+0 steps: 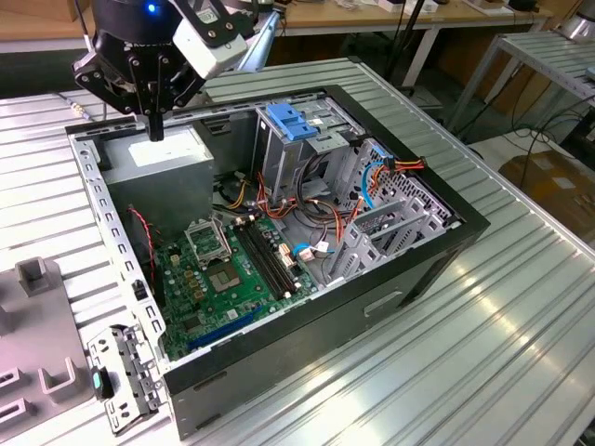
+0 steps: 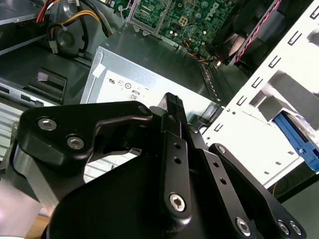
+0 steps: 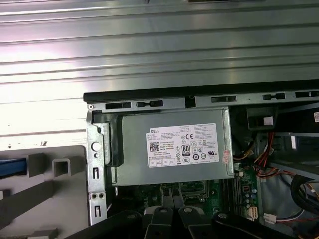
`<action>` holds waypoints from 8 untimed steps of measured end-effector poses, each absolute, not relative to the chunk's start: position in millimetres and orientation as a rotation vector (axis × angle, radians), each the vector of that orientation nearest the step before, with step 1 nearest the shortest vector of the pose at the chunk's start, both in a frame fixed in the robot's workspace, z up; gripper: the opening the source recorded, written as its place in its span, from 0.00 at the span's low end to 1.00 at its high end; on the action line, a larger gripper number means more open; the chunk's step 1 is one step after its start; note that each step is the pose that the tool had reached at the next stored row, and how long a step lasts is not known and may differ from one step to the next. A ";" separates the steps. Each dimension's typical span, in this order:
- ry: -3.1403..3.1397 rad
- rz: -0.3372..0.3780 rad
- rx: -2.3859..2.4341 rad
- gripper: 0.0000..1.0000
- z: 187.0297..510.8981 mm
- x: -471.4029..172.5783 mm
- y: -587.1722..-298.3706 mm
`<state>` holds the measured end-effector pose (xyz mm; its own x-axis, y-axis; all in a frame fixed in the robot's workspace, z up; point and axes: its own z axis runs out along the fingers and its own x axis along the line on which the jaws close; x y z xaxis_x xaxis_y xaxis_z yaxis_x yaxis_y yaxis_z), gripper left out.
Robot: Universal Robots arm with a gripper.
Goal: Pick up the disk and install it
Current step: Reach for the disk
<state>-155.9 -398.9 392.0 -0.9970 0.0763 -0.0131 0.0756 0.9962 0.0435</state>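
Observation:
My gripper (image 1: 155, 130) hangs over the open computer case (image 1: 437, 246), just above the grey power supply (image 1: 163, 153) at the exterior view's left rear corner. Its two black fingers are pressed together with nothing between them, as the second wrist view shows at the gripper (image 2: 172, 103). The disk shows partly as a bright blue edge (image 3: 12, 168) lying in a grey fixture outside the case wall. In the second wrist view the disk (image 2: 299, 142) sits past the white perforated chassis frame (image 2: 269, 114). The gripper is well apart from it.
A light-blue ribbed plastic plate (image 1: 293, 121) tops the drive cage (image 1: 307, 153) inside the case. The green motherboard (image 1: 232, 274), loose cables (image 1: 372, 181) and a tilted metal bracket (image 1: 386, 232) fill the case floor. A grey fixture (image 1: 33, 321) stands on the ribbed metal table (image 1: 483, 353).

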 end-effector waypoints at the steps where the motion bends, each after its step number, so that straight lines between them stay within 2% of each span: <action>1: 3.124 0.067 0.119 0.11 392.0 -156.3 -398.9; 8: 3.126 0.067 0.119 0.11 391.7 -161.3 -398.9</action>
<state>-161.3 -398.9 391.7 -0.9970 0.0762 -0.0110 0.0756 0.9962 0.0433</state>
